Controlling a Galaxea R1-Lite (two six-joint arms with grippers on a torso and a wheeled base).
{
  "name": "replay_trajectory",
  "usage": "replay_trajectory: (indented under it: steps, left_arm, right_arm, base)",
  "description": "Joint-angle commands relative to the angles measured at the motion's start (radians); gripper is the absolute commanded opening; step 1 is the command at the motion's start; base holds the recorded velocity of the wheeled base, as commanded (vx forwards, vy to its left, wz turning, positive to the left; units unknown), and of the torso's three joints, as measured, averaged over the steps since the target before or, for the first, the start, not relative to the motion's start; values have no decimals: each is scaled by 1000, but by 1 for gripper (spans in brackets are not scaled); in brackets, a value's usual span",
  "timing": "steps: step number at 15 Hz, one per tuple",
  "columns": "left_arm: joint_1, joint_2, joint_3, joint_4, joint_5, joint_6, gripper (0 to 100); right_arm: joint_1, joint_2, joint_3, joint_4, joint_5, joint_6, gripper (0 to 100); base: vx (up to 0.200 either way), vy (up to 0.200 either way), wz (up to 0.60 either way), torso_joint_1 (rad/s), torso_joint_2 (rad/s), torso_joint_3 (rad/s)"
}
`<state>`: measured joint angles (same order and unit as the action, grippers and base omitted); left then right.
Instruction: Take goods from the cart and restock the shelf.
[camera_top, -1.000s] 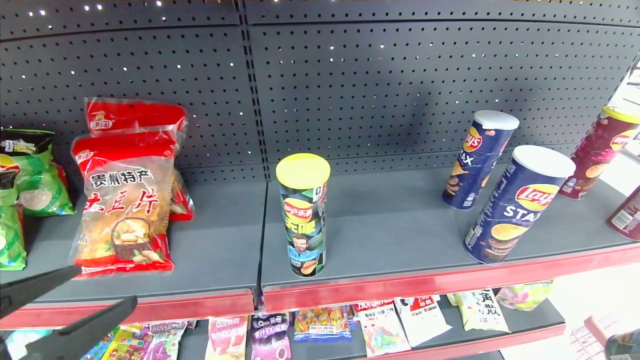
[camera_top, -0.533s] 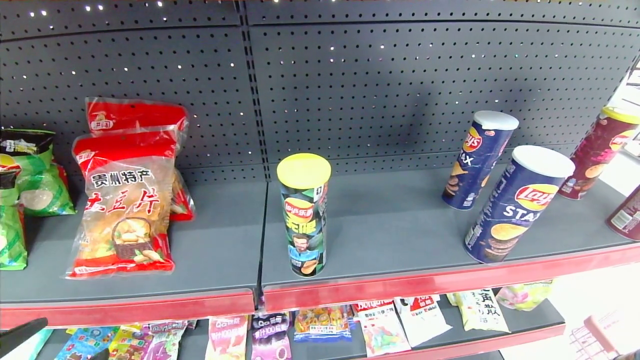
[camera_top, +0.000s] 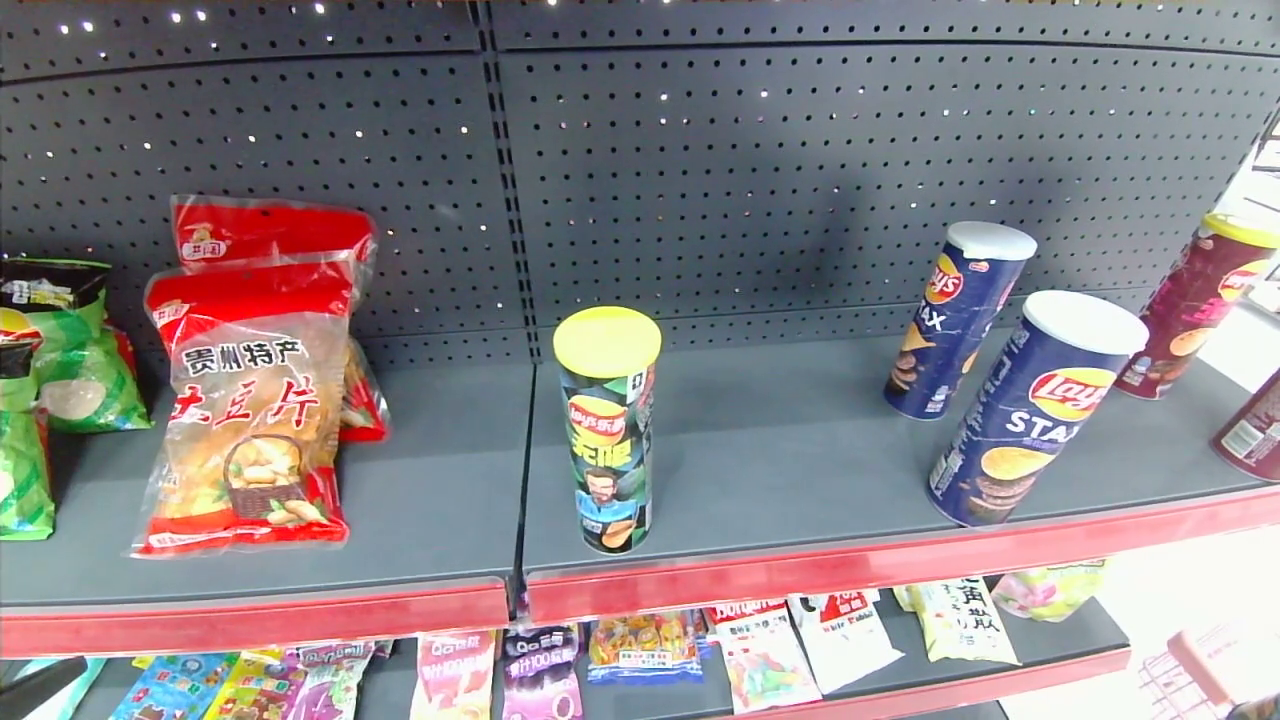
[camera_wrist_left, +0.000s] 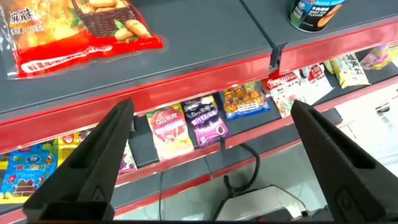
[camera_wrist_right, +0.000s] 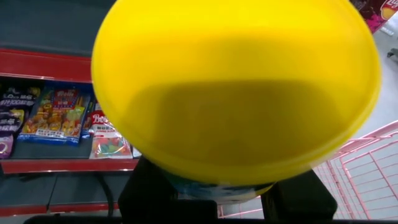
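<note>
My right gripper (camera_wrist_right: 224, 202) is shut on a chip can with a yellow lid (camera_wrist_right: 236, 81), held in front of the lower shelf and beside the pink cart (camera_wrist_right: 367, 174). A matching green chip can (camera_top: 607, 430) with a yellow lid stands upright near the front edge of the grey shelf (camera_top: 780, 450). My left gripper (camera_wrist_left: 211, 104) is open and holds nothing, below the shelf's red front edge (camera_wrist_left: 186, 74). One of its fingertips (camera_top: 35, 685) shows at the lower left in the head view.
Two blue chip cans (camera_top: 1040, 405) and maroon cans (camera_top: 1195, 305) stand at the shelf's right. Red potato-chip bags (camera_top: 250, 400) and green bags (camera_top: 60, 380) fill the left. Free shelf room lies around the green can. Candy packets (camera_top: 640, 650) line the lower shelf.
My left gripper has dropped from the lower left of the head view until only a fingertip shows. The goods on the shelf have not moved.
</note>
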<state>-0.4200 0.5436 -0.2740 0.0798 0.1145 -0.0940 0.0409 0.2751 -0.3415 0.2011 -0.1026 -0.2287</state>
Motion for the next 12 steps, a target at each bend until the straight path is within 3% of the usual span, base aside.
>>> replay_trajectory:
  steps: [1,5,12]
  left_arm:
    - [0,4,1,0,1,5,100]
    - [0,4,1,0,1,7,100]
    - [0,2,1,0,1,19,100]
  right_arm:
    - [1,-1,1,1,0,0,0]
    - [1,1,2,1,0,0,0]
    - [1,1,10,3,0,0,0]
  base:
    - [0,0,0,0,0,0]
    - [0,0,0,0,0,0]
    - [0,0,600,3,2,0]
